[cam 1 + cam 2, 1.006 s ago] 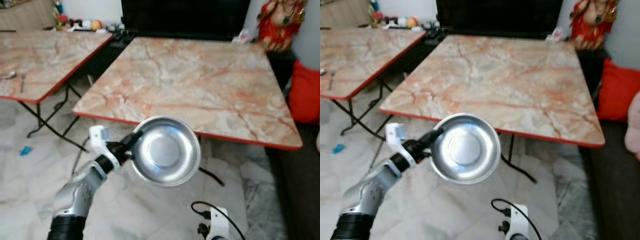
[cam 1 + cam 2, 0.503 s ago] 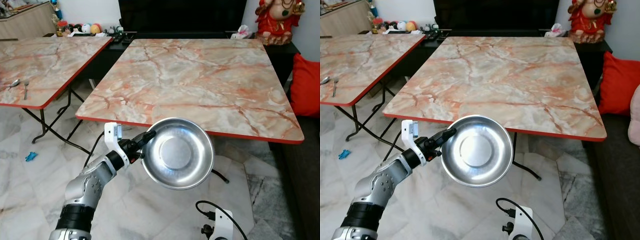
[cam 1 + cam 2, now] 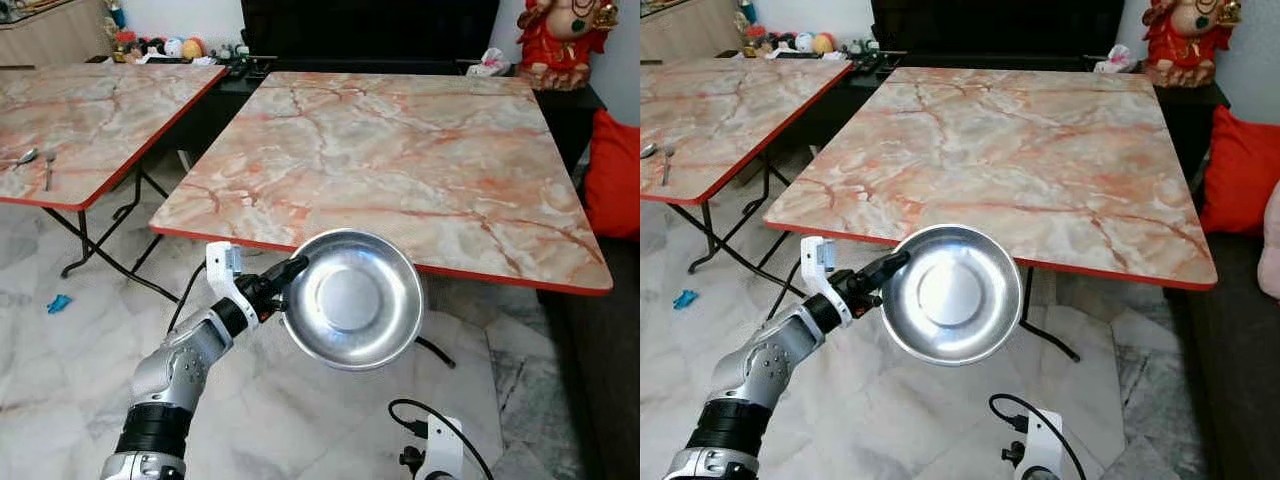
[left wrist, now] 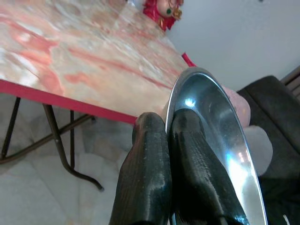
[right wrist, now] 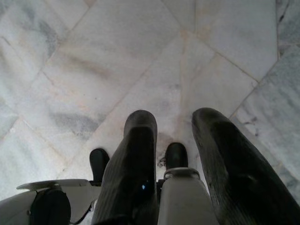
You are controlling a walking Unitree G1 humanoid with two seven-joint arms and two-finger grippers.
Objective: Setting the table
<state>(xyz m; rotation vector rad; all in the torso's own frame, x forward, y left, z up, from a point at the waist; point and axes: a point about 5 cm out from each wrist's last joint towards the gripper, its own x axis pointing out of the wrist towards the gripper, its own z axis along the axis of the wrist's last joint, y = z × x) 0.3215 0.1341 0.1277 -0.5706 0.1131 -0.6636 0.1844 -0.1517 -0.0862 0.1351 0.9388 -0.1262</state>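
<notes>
My left end effector (image 3: 290, 270) grips a steel bowl's (image 3: 352, 298) rim, clenched, before the marble desk's (image 3: 400, 160) near edge.

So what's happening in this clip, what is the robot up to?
The robot stands before a marble-patterned table, carrying a steel bowl. Its left gripper pinches the bowl's rim and holds it in the air just short of the table's near red edge, not yet set down. The right gripper hangs open over the tiled floor. A second table to the left has cutlery on it.
</notes>
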